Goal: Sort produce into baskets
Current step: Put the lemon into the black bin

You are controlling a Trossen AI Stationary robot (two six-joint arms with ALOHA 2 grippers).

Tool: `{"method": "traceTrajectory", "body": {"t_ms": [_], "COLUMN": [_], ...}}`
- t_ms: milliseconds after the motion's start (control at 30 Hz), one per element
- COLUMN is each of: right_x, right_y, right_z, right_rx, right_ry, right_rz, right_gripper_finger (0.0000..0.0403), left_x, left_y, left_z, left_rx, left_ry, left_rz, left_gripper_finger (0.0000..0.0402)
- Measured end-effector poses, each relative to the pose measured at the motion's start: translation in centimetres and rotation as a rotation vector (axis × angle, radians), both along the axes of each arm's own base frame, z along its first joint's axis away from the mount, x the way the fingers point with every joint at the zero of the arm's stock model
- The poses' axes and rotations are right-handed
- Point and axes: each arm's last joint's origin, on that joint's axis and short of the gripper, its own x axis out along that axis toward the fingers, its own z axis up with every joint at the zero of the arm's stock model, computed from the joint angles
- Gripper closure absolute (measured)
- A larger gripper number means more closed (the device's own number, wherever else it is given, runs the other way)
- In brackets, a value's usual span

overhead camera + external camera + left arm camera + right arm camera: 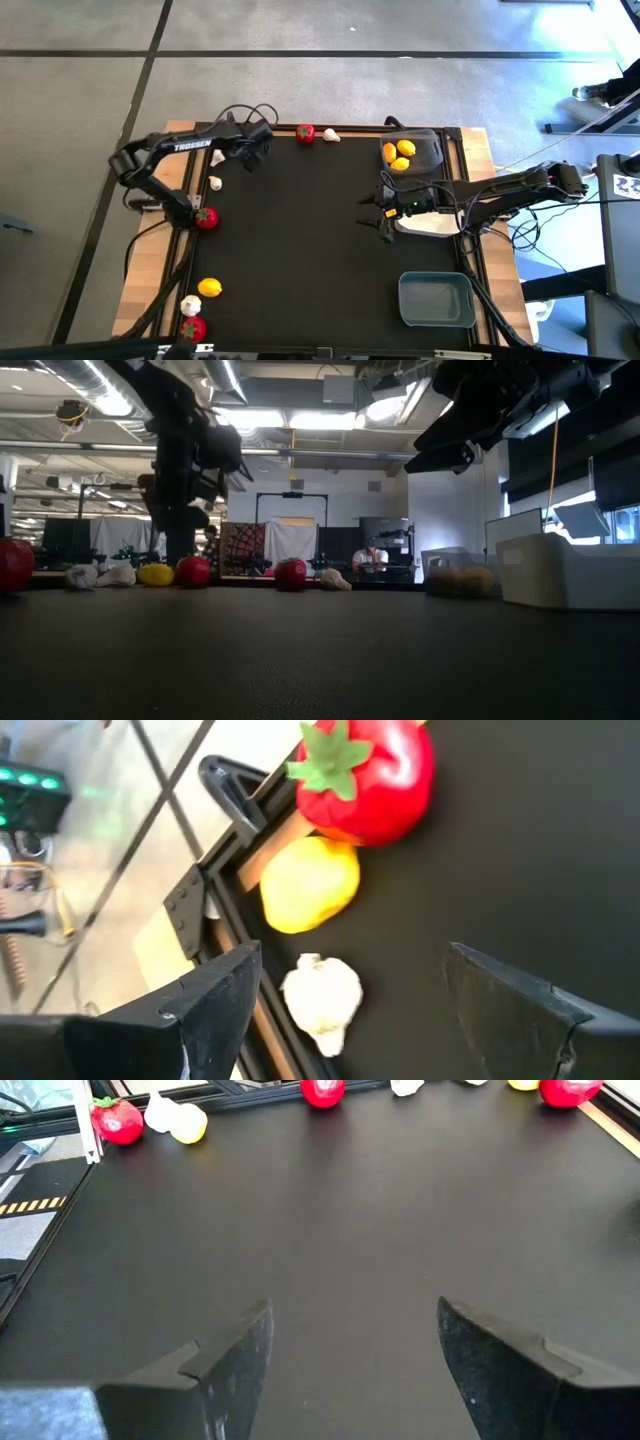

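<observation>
Your left gripper (212, 183) hangs released at the bench's (320, 260) left edge over a white bulb (215, 183), and your right gripper (372, 215) hangs released over the bare middle, just beside the white basket (435, 225). Around them you have three red fruits (206, 218), four lemons (209, 288), three of them in the dark grey basket (425, 150), three white bulbs, and the blue-grey basket (437, 299) at the near right corner.

Both arms black, jointed. Left arm (165, 150) carries white "TROSSEN" lettering; loose black cables loop near its wrist. Left hand (350, 1010) and right hand (350, 1360): broad, flat, matte black fingers with angular edges.
</observation>
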Motion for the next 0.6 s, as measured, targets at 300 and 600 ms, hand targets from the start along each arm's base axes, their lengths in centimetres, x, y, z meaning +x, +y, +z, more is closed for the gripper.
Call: {"method": "traceTrajectory", "body": {"t_ms": [300,600], "right_x": [0.0,0.0], "right_y": [0.0,0.0], "right_z": [0.0,0.0], "right_rx": [0.0,0.0], "right_ry": [0.0,0.0], "right_rz": [0.0,0.0], "right_gripper_finger": [0.0123,0.0123], "left_x": [-0.3,-1.5], "left_y": [2.6,5.0], "left_z": [-2.5,-3.7], "left_rx": [-0.047,-0.062], "left_ry": [0.075,0.105], "left_rz": [0.009,0.007], "left_gripper_finger": [0.0092,0.0092]}}
